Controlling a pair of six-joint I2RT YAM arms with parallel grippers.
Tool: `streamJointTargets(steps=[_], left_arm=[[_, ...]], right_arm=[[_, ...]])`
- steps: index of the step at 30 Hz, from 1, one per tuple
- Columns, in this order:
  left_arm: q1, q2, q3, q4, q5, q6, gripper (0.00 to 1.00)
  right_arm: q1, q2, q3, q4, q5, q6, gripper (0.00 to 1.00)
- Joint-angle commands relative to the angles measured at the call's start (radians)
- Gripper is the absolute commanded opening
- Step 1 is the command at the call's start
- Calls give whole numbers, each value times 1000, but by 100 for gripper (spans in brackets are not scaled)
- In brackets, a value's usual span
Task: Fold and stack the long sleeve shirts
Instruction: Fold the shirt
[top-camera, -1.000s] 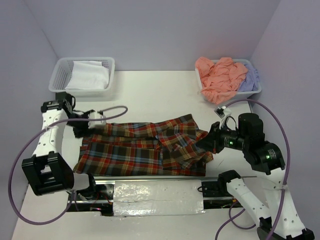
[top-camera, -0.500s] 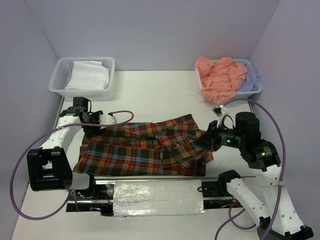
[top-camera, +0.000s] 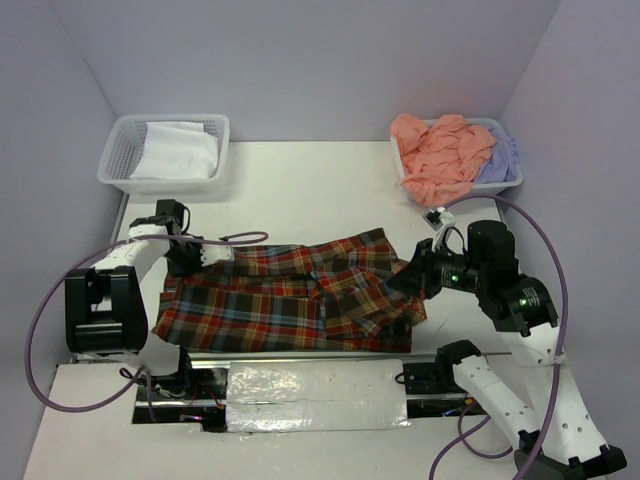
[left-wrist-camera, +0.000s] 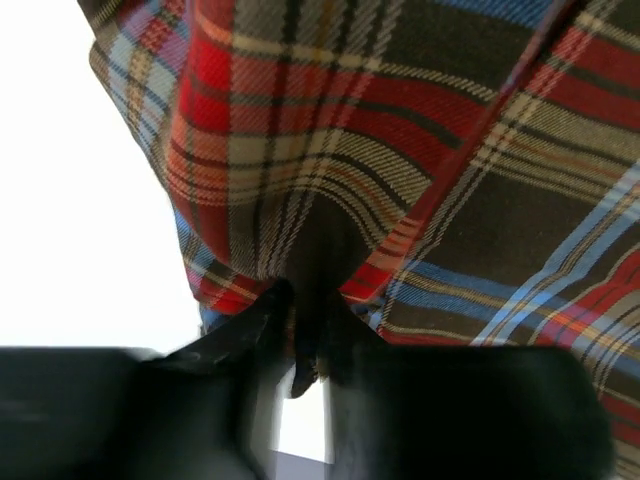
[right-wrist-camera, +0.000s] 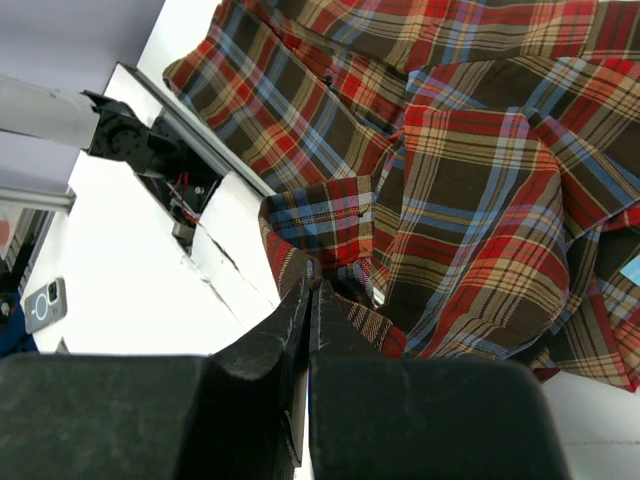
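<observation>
Currently three shirts: left pincer (left-wrist-camera: 307, 305) grasps plaid shirt (top-camera: 280, 295), right pincer (right-wrist-camera: 311, 288) clenched; salmon shirt (top-camera: 440, 155), lavender shirt (top-camera: 503, 158) basketed.

This is a robotics lab test cell: a white table (top-camera: 320, 190) is boxed in on three sides by bare lavender walls (top-camera: 300, 60). Two robot arms (top-camera: 100, 300) are bolted to a taped mounting rail (top-camera: 310, 385) along the table's near edge, with purple cables (top-camera: 35, 340) looping loose. The household items read as props: a plaid shirt (top-camera: 270, 295) spread by the near edge, and white lattice baskets (top-camera: 120, 150) of cloth at the far corners.
</observation>
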Motion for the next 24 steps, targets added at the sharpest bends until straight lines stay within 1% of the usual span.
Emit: streamJointTargets(steps=[1,2,3,8,12,14,15,16,17,18,19,22,24], left_arm=[[10,-10,45,-53,15,10,26],[13,-13,57,-58,19,-6,19],[14,-18,62,-59,21,-13,16],[15,-44,77,-71,24,-33,22],[16,-42,74,-68,9,-49,43],[15,-46,77,-67,6,-59,44],[15,-47,79,-70,9,-64,43],[15,-50,90,-77,12,-69,37],[15,-53,96,-85,15,-76,16],[16,-59,103,-91,24,-82,5],[18,-64,117,-107,28,-84,0],[21,-90,130,-159,48,-60,0],[24,-120,124,-183,47,-17,0]], right_arm=[[-6,4,22,43,26,8,0],[-6,9,25,34,32,5,0],[-4,12,31,29,38,3,0],[-6,24,48,24,52,-7,0],[-6,43,55,20,50,-18,0],[-6,47,57,20,52,-23,0],[-4,49,58,20,55,-23,0],[-4,49,58,20,57,-24,0],[-6,49,60,18,58,-24,0],[-6,50,61,15,64,-26,0],[-3,52,65,6,69,-27,0],[-4,55,98,-24,66,-34,0],[-4,58,164,-60,61,-46,0]])
